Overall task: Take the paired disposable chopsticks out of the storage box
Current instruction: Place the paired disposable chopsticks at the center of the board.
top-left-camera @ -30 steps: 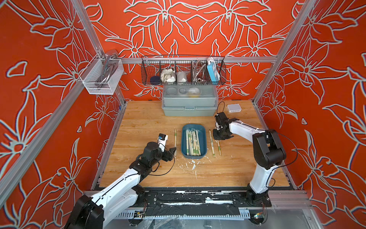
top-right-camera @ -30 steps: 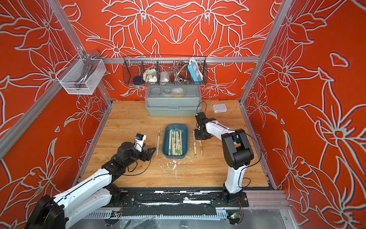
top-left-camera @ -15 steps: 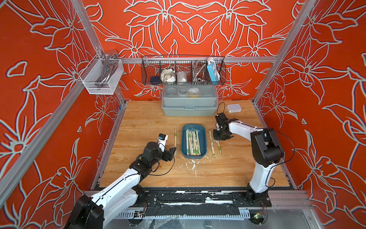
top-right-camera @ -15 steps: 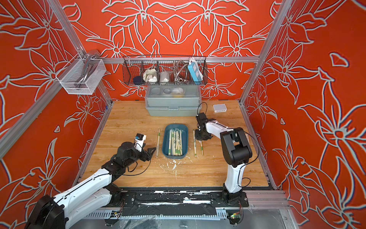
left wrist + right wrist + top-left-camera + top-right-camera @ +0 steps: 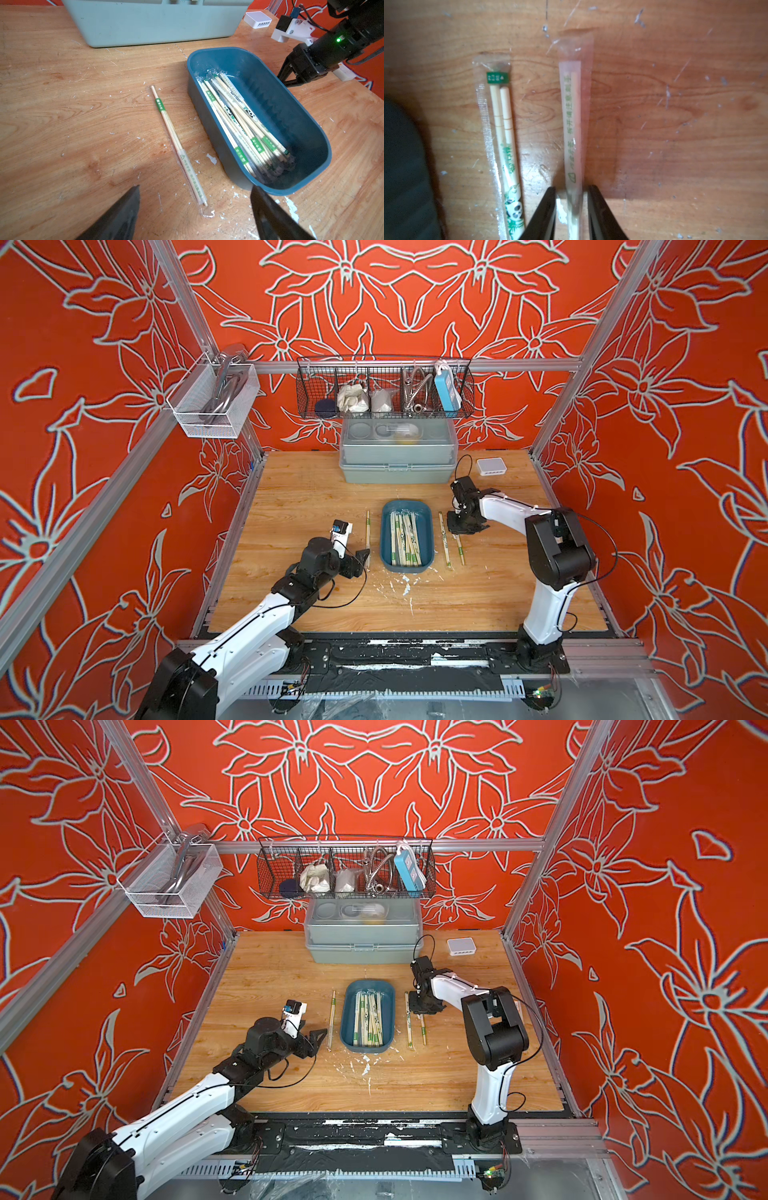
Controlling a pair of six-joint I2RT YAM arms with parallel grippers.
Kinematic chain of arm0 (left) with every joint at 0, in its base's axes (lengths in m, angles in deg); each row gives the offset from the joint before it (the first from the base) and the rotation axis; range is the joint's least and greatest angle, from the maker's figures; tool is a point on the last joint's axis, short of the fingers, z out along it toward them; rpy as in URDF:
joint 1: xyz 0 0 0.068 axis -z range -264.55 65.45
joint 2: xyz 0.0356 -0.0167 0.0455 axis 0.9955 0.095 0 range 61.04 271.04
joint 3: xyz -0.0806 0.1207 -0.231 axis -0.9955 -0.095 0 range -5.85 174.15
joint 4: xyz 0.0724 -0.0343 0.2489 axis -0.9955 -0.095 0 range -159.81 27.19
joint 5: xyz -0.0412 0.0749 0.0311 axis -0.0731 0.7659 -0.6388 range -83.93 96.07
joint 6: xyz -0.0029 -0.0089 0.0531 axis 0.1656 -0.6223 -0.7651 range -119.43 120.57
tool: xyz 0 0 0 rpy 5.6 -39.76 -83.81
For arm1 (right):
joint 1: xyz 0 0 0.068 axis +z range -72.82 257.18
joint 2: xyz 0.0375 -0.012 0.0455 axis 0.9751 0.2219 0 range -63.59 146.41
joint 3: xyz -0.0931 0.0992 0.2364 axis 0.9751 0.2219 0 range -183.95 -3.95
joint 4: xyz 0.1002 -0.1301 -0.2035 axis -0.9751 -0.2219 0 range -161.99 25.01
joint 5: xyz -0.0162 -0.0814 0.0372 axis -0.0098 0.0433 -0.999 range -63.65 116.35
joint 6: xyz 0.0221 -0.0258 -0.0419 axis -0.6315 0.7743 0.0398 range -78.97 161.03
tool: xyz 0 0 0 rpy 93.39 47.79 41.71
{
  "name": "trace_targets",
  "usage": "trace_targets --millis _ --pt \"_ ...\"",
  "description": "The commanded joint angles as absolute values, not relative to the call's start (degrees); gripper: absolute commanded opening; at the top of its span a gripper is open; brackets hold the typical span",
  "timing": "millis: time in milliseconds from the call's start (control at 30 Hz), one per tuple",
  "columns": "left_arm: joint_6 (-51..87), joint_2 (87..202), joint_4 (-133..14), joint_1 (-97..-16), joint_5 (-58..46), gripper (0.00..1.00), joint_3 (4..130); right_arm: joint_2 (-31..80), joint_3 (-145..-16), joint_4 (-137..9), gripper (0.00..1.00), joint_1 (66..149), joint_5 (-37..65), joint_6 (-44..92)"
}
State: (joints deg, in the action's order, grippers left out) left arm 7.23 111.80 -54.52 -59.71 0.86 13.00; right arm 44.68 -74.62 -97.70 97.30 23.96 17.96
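While my right pincer (image 5: 572, 188) straddles a wrapped chopstick pair (image 5: 574, 124) on the desk (image 5: 675, 135), jaws slightly parted, gripping nothing, my left pincer (image 5: 195, 187) gapes wide, empty.

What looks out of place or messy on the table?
Only white flecks scattered on the table by the near end of the box, like chipped paint or debris. The chopsticks lying beside the box look straight and intact.

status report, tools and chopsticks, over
Left tool open, by the storage box. Right tool open, straddling a wrapped pair on the table. Three pairs out, bundle in box. Nothing blocking.
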Motion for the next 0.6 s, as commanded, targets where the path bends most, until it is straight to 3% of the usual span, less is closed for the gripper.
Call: trace_targets --millis 0,300,467,567 --pt "7.73 111.88 -54.05 -59.77 0.89 0.84 14.39 41.76 -74.52 -99.82 0.33 96.90 24.18 17.73" --pt "12.73 110.34 -62.93 -58.69 6.25 0.81 18.99 30.47 -71.17 -99.66 0.45 97.06 22.20 19.36" --pt "11.40 113.68 -73.76 -49.65 18.43 0.77 29.51 19.62 -60.25 -89.04 0.57 97.43 19.94 20.56" --pt "15.07 120.75 -79.68 -48.78 16.15 0.69 37.25 13.38 -52.62 -81.21 0.60 97.99 18.61 20.60"
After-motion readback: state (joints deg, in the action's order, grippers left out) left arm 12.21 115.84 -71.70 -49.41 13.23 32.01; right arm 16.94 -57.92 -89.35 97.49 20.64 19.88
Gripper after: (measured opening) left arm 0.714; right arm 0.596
